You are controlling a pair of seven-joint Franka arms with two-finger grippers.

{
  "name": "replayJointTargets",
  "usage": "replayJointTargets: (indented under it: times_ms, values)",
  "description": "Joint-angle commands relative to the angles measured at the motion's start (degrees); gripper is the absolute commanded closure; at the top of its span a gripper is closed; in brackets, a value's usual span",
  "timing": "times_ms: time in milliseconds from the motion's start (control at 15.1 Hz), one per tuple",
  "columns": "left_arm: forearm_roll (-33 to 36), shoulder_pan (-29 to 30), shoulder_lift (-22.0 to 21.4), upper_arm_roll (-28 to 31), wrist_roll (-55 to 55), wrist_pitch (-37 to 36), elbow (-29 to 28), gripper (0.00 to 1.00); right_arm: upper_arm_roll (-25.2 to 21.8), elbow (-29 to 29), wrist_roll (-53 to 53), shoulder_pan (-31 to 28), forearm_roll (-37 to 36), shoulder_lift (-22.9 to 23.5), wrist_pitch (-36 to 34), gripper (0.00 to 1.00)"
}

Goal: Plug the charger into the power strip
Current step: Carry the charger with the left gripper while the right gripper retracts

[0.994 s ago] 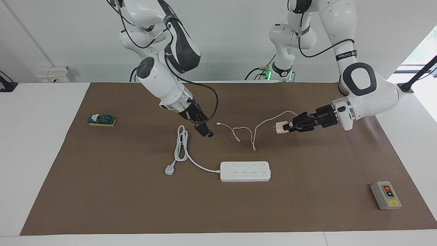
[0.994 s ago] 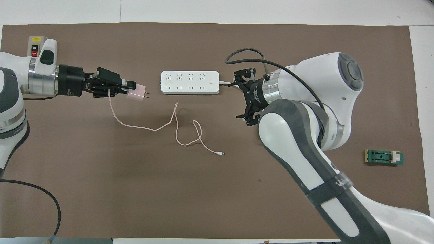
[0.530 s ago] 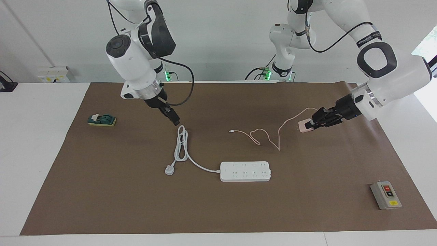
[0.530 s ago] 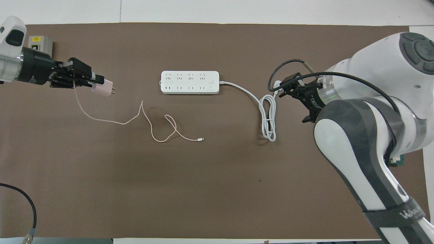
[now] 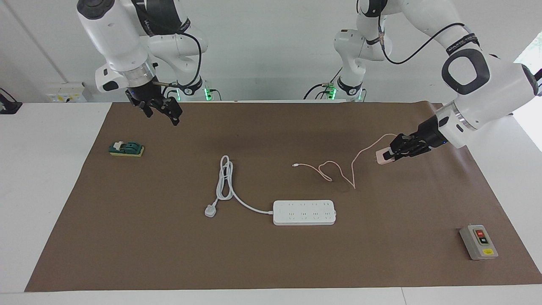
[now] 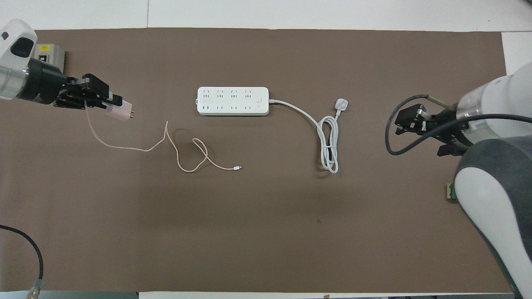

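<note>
The pale-pink charger (image 5: 382, 157) (image 6: 121, 112) hangs well above the brown mat, prongs pointing toward the table's middle, with my left gripper (image 5: 391, 153) (image 6: 110, 107) shut on it. Its thin pink cable (image 5: 334, 169) (image 6: 183, 160) trails in loops over the mat to a white tip (image 5: 295, 164) (image 6: 237, 168). The white power strip (image 5: 304, 212) (image 6: 232, 101) lies flat mid-table, sockets up, farther from the robots than the cable. My right gripper (image 5: 163, 113) (image 6: 405, 122) is raised and open, holding nothing, over the mat near the right arm's end.
The strip's thick white cord (image 5: 224, 182) (image 6: 328, 141) coils toward the right arm's end and ends in a plug (image 5: 210, 210) (image 6: 341, 104). A green switch block (image 5: 126, 149) sits at that end. A grey button box (image 5: 478, 242) (image 6: 48, 54) stands toward the left arm's end.
My right gripper has swung up and away from the strip's cord toward its own end of the table. My left gripper has drawn the charger outward, dragging the cable along.
</note>
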Motion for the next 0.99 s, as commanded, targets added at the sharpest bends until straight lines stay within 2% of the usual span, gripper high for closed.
replayJointTargets:
  times_ms: [0,199,464,530,663,796,928]
  values:
    - [1.11,0.03,-1.15,0.74,-2.89,-0.31,1.92,1.00,0.30,2.79,-5.04,-0.24,-1.65,2.63,-1.41,0.00]
    - [4.35,-0.23,-0.89,1.09,-9.81,0.23,4.19,1.00,0.47,7.01,-11.54,-2.09,-1.12,5.71,-3.52,0.00]
    - [5.58,-0.23,0.52,1.18,-32.54,-0.91,6.23,1.00,0.30,6.93,-12.97,-2.18,-1.82,5.71,-2.82,0.00]
    - [8.81,-0.49,0.52,0.83,-36.26,-0.92,6.31,1.00,0.39,6.75,-12.79,-2.18,-1.91,5.63,-2.82,0.00]
    - [12.52,-2.94,0.43,0.65,-39.35,-0.83,6.49,1.00,0.39,6.58,-12.26,-2.18,-1.82,5.28,-3.00,0.00]
    - [12.89,-3.31,0.43,0.56,-41.65,-1.00,6.40,1.00,0.21,6.66,-12.00,-2.18,-1.82,5.27,-3.00,0.00]
    - [16.02,-4.88,1.04,0.56,-48.65,-0.39,6.32,1.00,0.30,6.66,-12.26,-2.18,-1.82,5.27,-3.17,0.00]
